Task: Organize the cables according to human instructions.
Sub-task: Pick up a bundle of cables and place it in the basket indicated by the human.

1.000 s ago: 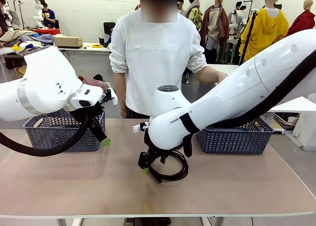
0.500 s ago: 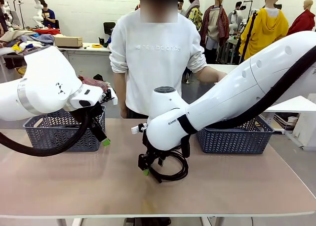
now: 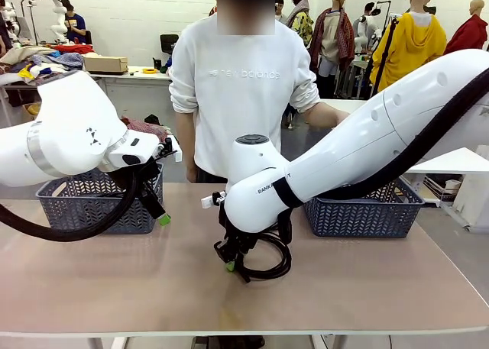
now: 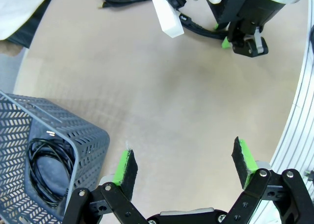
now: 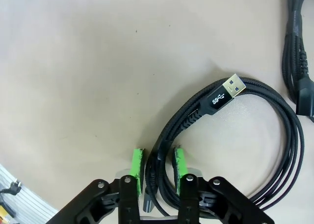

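A coiled black cable (image 5: 255, 131) with a USB plug lies on the tan table (image 3: 114, 288) near the middle. My right gripper (image 5: 158, 171) is down on it, its green pads (image 5: 138, 170) shut on several strands of the coil's near side. From the front, the same gripper (image 3: 231, 263) sits at the left rim of the cable (image 3: 269, 266). A second black cable (image 5: 297, 62) lies just beyond the first. My left gripper (image 4: 184, 158) hangs open and holds nothing above the bare table beside the left basket, shown as left gripper (image 3: 157, 208) from the front.
A grey basket (image 3: 92, 208) stands at the back left; this same basket (image 4: 83, 136) holds one coiled cable (image 4: 46, 170). Another grey basket (image 3: 367, 211) stands at the back right. A person (image 3: 241, 89) in a white sweatshirt stands at the far side.
My right gripper has closed its fingers on the coiled cable and sunk slightly toward the table. The left arm has not moved.
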`<action>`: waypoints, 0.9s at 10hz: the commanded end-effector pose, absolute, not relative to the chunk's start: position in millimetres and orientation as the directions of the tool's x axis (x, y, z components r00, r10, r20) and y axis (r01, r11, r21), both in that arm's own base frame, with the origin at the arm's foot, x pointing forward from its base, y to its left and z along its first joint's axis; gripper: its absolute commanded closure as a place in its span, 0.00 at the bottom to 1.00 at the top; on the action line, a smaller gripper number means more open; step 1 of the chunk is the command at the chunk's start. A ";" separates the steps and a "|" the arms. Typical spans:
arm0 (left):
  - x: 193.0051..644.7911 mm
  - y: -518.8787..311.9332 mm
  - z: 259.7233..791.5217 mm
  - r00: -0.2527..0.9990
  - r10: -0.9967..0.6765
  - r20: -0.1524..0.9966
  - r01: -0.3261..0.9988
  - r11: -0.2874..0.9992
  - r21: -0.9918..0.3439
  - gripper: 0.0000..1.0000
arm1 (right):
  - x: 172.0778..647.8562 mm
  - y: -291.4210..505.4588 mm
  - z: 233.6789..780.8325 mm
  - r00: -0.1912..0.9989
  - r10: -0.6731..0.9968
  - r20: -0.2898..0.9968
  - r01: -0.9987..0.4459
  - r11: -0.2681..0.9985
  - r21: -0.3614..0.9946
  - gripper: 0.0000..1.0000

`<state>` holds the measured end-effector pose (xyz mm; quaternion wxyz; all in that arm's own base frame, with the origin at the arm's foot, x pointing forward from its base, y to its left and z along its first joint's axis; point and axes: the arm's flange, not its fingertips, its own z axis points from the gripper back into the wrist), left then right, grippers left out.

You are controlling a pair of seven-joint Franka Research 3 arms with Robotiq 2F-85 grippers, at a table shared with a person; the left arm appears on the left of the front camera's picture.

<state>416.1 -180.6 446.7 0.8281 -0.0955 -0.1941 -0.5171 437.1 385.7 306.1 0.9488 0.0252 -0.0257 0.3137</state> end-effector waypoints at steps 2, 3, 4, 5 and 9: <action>418.5 -179.6 447.7 0.393 -0.817 0.421 0.891 0.451 0.044 0.00 | 441.0 396.2 305.6 0.819 0.571 0.055 -0.572 0.820 0.009 0.94; 418.5 -179.6 447.7 0.393 -0.817 0.421 0.891 0.451 0.044 0.00 | 439.2 397.0 305.8 0.821 0.569 0.047 -0.570 0.821 0.025 1.00; 418.5 -179.6 447.7 0.393 -0.817 0.421 0.891 0.451 0.044 0.00 | 436.9 397.1 303.7 0.823 0.566 0.033 -0.567 0.823 0.036 1.00; 418.5 -179.6 447.7 0.393 -0.817 0.421 0.891 0.451 0.044 0.00 | 435.4 397.4 303.2 0.825 0.565 0.029 -0.566 0.824 0.043 1.00; 418.5 -179.6 447.7 0.393 -0.817 0.421 0.891 0.451 0.044 0.00 | 423.0 396.6 320.2 0.812 0.583 0.030 -0.584 0.809 0.065 1.00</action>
